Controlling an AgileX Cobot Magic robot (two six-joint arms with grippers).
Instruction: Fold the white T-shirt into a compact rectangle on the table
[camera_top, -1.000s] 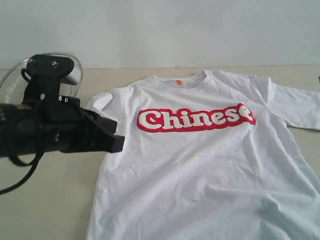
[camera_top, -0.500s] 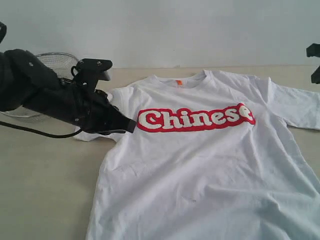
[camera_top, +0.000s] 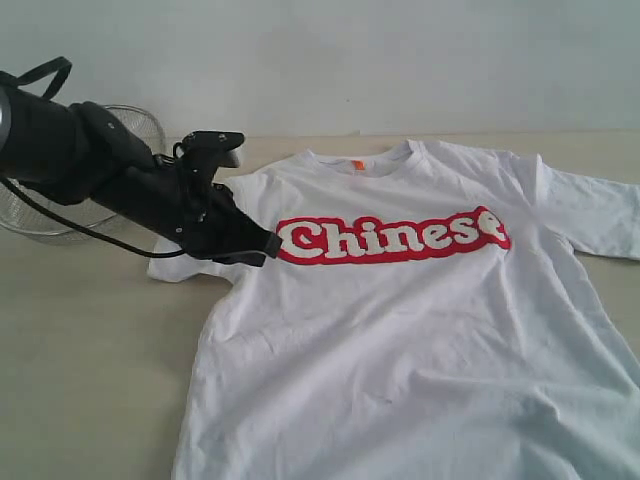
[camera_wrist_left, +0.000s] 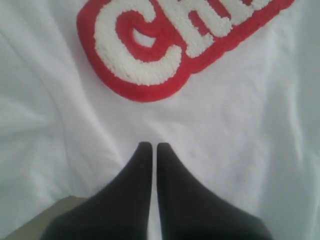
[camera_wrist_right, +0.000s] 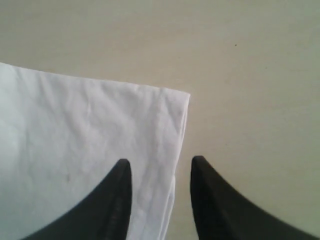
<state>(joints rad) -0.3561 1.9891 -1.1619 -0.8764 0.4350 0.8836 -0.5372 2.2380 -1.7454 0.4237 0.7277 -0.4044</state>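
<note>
The white T-shirt (camera_top: 420, 340) lies spread face up on the table (camera_top: 90, 350), red-and-white lettering (camera_top: 390, 238) across the chest and an orange neck tag (camera_top: 358, 165) at the collar. My left gripper (camera_top: 266, 246) reaches over the shirt's left shoulder, its tips just beside the letter C. In the left wrist view the gripper (camera_wrist_left: 151, 146) is shut, fingers pressed nearly together above plain white cloth below the lettering (camera_wrist_left: 150, 55). My right gripper (camera_wrist_right: 160, 162) is open and straddles a hemmed edge of the shirt (camera_wrist_right: 75, 130), one finger over cloth, the other over bare table (camera_wrist_right: 240, 60). It is outside the exterior view.
A round wire-mesh basket (camera_top: 35, 215) stands at the back left, partly behind the left arm. A black cable (camera_top: 90, 238) hangs under that arm. A pale wall rises behind the table's far edge. Bare tabletop lies left of the shirt.
The left arm has swung down and to the right, bringing its gripper from above the shirt's shoulder to just beside the C. The right gripper, briefly seen at the right edge, is gone from the exterior view.
</note>
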